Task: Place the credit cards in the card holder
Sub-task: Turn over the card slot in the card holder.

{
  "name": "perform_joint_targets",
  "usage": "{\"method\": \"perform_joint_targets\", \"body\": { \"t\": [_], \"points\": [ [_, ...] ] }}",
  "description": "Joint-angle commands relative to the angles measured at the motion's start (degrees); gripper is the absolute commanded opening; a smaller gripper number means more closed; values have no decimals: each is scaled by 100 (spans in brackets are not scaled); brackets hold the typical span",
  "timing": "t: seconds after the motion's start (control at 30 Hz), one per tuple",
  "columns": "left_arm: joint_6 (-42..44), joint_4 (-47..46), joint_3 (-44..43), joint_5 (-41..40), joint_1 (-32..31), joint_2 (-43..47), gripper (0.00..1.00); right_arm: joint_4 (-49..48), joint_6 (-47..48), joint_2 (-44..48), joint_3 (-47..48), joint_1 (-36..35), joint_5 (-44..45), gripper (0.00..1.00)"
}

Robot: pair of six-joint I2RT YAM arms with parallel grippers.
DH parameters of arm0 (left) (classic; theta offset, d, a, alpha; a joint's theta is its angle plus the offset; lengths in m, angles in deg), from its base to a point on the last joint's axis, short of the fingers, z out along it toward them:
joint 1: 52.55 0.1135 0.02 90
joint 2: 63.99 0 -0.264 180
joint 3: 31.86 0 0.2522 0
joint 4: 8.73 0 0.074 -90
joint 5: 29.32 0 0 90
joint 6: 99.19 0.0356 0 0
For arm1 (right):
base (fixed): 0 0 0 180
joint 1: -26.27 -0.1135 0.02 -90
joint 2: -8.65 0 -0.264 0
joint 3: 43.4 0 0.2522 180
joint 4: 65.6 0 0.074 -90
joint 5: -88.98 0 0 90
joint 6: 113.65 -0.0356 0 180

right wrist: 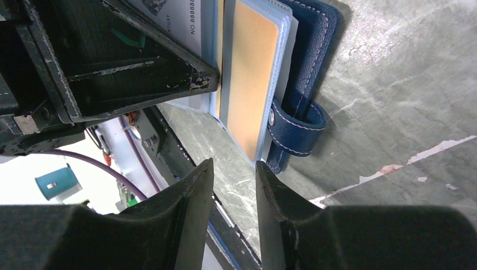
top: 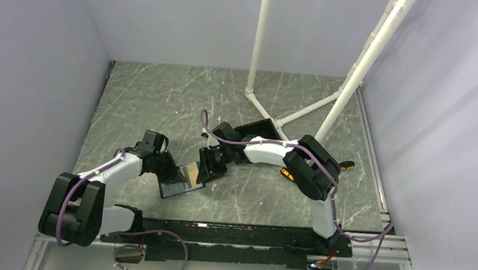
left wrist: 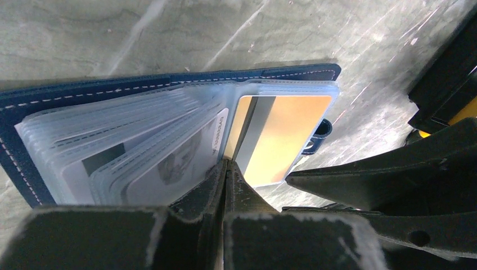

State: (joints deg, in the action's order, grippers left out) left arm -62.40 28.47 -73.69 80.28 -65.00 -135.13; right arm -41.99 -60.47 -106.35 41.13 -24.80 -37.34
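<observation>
The dark-blue card holder [top: 184, 185] lies open on the table, its clear sleeves fanned out [left wrist: 84, 95]. An orange-gold credit card [left wrist: 281, 138] [right wrist: 250, 79] sits in the sleeve nearest the strap. A whitish printed card [left wrist: 169, 163] [right wrist: 180, 17] sits in a sleeve beside it. My left gripper [left wrist: 226, 164] [top: 178, 176] is shut, its tips pinching the lower edge of a clear sleeve between those two cards. My right gripper [right wrist: 234, 163] [top: 211, 165] hovers open just off the holder's strap end [right wrist: 295, 126], with bare table showing between its fingers.
A black open box [top: 259, 129] stands behind the right arm. White pipes [top: 256, 46] rise from the back of the table and slant to the right. Grey walls close in on both sides. A black rail [top: 228, 234] runs along the near edge.
</observation>
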Motion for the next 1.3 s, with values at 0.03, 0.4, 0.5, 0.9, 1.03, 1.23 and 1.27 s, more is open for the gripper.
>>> {"method": "perform_joint_targets", "body": {
  "t": [0.03,0.4,0.5,0.9,1.03,1.23,1.27],
  "points": [
    [22,98,113,-131,23,117,5,-105,95,73,189,-42,-85,37],
    [4,99,141,-140,23,171,5,-43,140,-117,350,-61,-187,37],
    [12,94,137,-137,23,155,5,5,144,-155,363,-61,-154,37],
    [39,84,131,-123,23,117,5,184,166,-139,389,-61,-9,39],
    [60,129,100,-137,23,117,5,201,173,-75,316,-61,51,38],
    [50,92,122,-138,23,118,5,147,149,-95,288,-65,-7,38],
    [52,94,126,-132,23,113,5,142,142,-96,277,-63,1,38]
  ]
}}
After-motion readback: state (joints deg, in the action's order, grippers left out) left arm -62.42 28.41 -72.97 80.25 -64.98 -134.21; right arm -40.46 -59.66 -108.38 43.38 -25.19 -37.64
